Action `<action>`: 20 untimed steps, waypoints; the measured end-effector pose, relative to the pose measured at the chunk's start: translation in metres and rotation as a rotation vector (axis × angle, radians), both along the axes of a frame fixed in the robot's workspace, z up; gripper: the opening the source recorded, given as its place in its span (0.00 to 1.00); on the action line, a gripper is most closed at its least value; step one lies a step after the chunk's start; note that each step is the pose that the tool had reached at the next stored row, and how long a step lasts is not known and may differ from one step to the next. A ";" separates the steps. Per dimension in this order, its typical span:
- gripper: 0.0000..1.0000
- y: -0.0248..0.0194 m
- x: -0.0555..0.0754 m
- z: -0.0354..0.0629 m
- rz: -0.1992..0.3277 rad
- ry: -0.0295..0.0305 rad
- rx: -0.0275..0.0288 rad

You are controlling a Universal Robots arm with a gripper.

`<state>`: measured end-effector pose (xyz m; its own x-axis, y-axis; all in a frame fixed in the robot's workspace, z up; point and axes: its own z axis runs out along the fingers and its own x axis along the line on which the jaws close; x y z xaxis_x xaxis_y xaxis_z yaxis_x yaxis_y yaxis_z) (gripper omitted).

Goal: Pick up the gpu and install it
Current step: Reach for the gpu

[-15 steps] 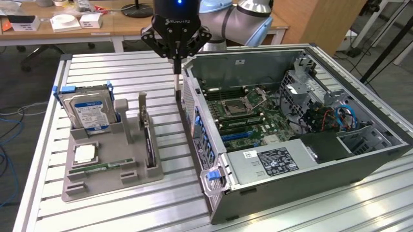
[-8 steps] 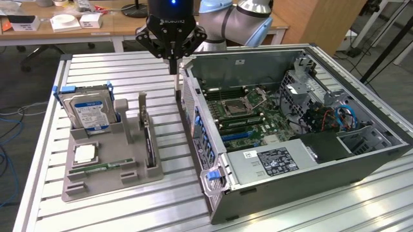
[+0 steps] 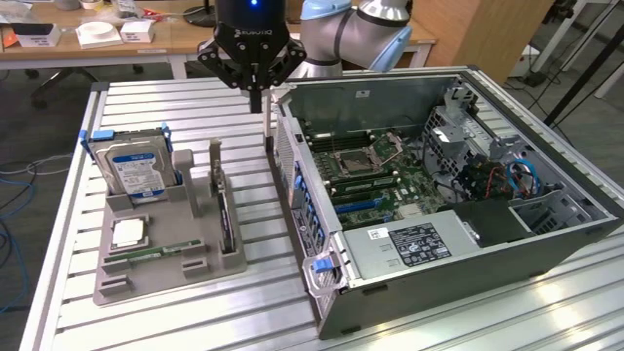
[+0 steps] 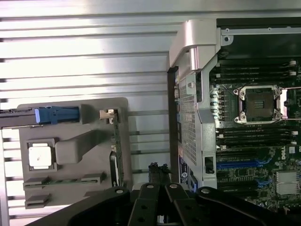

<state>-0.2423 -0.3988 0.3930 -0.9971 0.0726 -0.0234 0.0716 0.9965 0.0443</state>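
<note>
Holds nothing in black two-finger gripper, pinched closed, hovering betw. grey plastic holder tray & open black PC case. Finds thin green gpu card w/ silver bracket on edge in tray slot, case side. Risks toppling it if lowered closed or off-centre; may clip case wall.

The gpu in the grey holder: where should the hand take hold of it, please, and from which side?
Take the gpu by its top edge near the middle, coming straight down from above. It stands on edge in a slot of the grey holder, so only its upper edge is free. Pinch across its thin faces.
</note>
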 end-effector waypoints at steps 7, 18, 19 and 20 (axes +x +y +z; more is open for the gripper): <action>0.11 0.0000 -0.007 0.0000 0.000 0.0000 0.0000; 0.11 0.0000 -0.012 0.0000 0.000 0.0000 0.0001; 0.11 0.0000 -0.012 0.0000 0.000 0.0000 0.0001; 0.11 0.0000 -0.012 0.0000 0.000 0.0000 0.0001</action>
